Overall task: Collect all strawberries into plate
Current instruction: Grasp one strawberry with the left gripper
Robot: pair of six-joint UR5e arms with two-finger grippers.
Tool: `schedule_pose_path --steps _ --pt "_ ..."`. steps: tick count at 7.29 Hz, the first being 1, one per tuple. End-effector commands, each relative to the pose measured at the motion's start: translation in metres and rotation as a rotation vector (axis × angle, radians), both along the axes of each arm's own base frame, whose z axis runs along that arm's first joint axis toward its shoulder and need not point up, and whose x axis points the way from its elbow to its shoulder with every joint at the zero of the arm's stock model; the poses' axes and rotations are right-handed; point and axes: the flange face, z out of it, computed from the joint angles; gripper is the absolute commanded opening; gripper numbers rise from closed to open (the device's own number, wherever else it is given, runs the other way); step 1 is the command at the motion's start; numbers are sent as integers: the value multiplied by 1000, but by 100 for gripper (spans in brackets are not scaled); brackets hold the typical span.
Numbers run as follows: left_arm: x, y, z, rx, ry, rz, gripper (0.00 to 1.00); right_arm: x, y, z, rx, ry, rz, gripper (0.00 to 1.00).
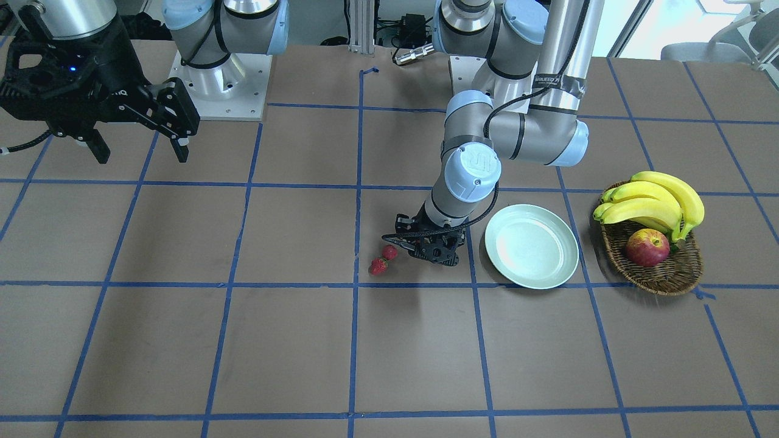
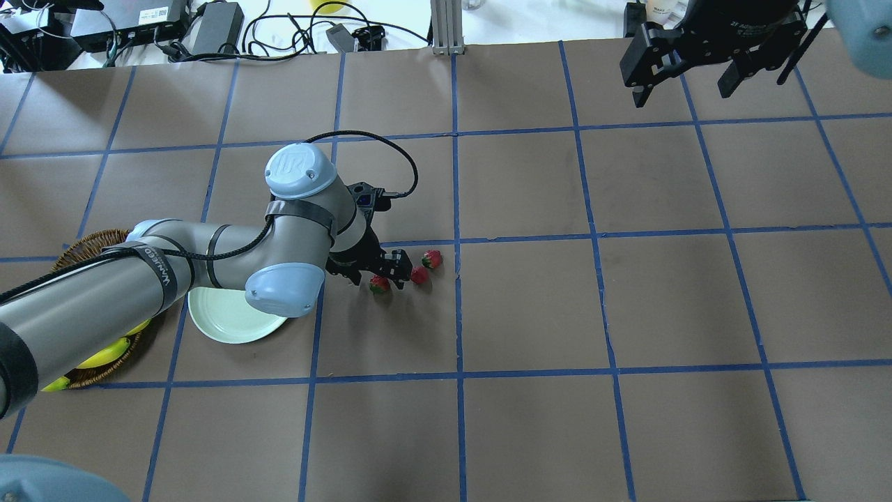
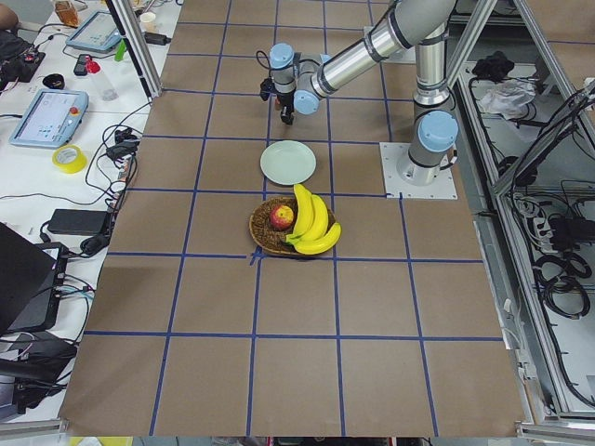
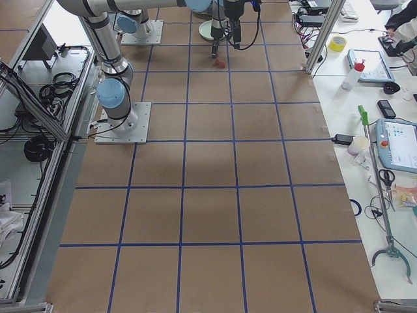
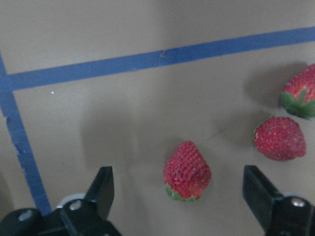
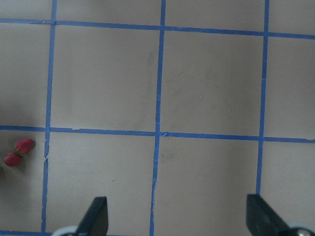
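1. Plate [image 1: 531, 246]: sits on the tabletop [image 1: 182, 340] and is bare, with no fruit in it. A wicker basket [image 1: 669, 277] of bananas [image 1: 654, 201] and an apple [image 1: 647, 247] stands just beside it, on the side away from the berries.
2. Strawberries: all three lie on the tabletop in a short row, in the overhead view to the right of the plate. They are the nearest berry [image 5: 187, 170], the middle berry [image 5: 279, 138] and the farthest berry [image 5: 300, 91]. Count in plate: 0 of 3.
3. Left end effector [image 5: 179, 196]: low over the tabletop with its jaws spread wide either side of the nearest berry. There is clear space to each finger and it grips nothing.
4. Right end effector [image 2: 683, 90]: raised at the far right of the overhead view, well apart from the berries. Its jaws are spread and it is empty.
5. Judgement: the first pick is lined up but not closed. All three grasp, carry and release cycles remain.
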Motion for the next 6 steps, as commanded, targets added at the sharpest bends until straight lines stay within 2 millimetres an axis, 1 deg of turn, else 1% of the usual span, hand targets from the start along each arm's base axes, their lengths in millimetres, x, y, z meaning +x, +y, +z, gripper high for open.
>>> schedule_pose_path --steps 1,2,3,4,5,6 --pt "-1 -2 2 -5 -2 -7 0 2 0 -2 3 -1 3 100" --pt "3 -8 17 -44 -32 -10 0 2 0 -5 9 -4 4 100" --pt "15 -23 43 -87 -82 -12 0 2 1 -18 34 -1 2 100" --pt "45 -45 73 -63 -163 8 0 2 1 -19 25 0 3 100" --pt "83 -64 101 -30 -198 -29 0 2 1 -19 22 0 3 100" --pt "135 -71 99 5 -221 -45 0 1 0 -19 22 2 1 100"
